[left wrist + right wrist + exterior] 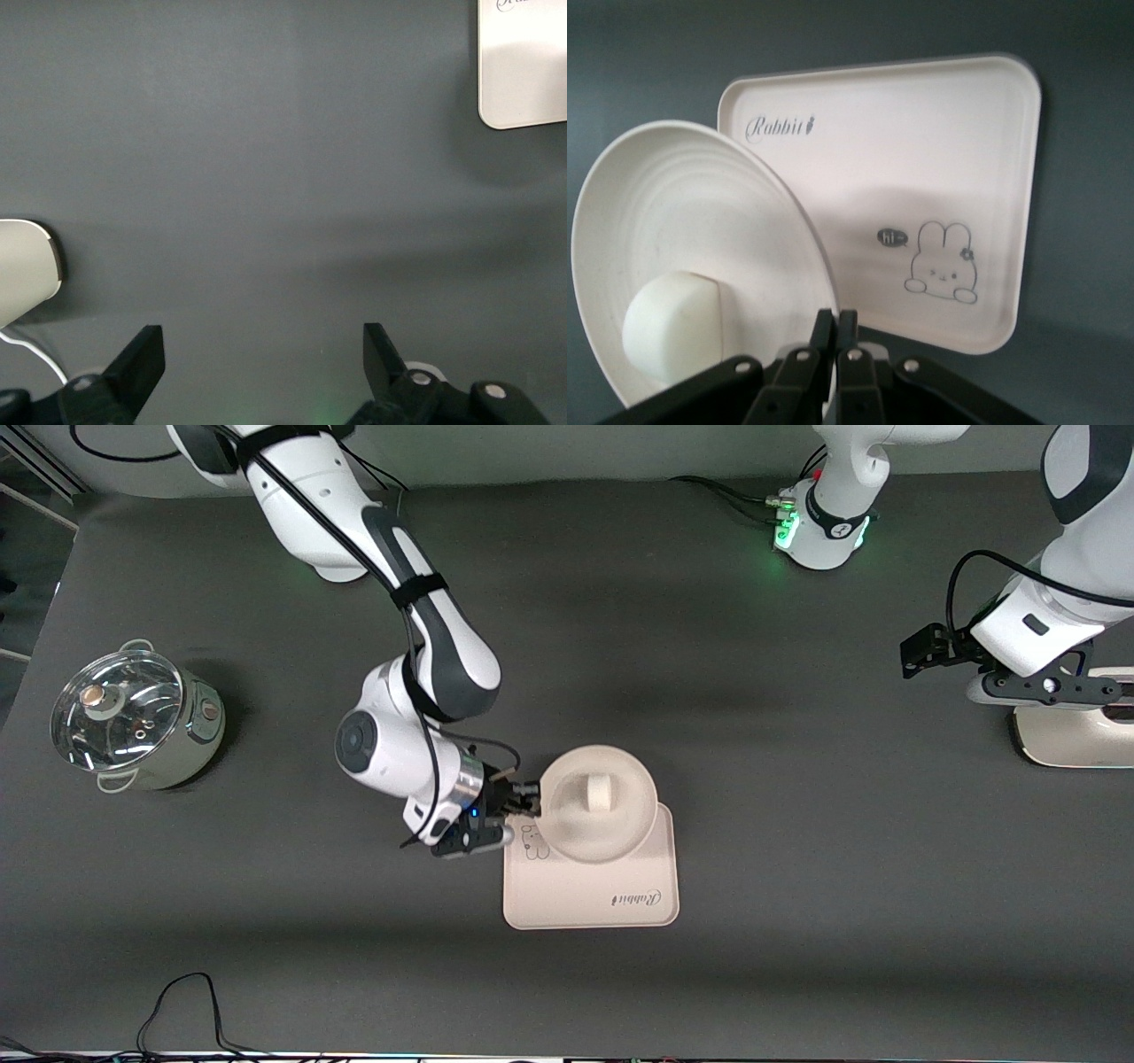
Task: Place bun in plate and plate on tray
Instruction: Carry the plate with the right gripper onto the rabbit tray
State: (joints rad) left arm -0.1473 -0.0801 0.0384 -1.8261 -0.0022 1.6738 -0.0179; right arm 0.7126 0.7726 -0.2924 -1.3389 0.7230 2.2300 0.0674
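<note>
The right tool is clenched on the rim of the plate, its fingers pinched together over the edge at the side toward the right arm's end of the desk. The plate is tilted and held over the tray's edge farther from the front camera, with the bun lying inside it. In the right wrist view the bun sits low in the tilted plate, and the tray lies flat under it, showing the script word and a small drawn animal.

The desk is covered in a plain dark grey mat. Toward the right arm's end stands a cream-coloured electric pot with a glass lid, well apart from the tray. Along the edge nearest the front camera a black cable loops on the mat.

The left arm waits at its own end of the desk, its left tool released, fingers spread wide over bare mat, well above a cream-coloured object lying there.
</note>
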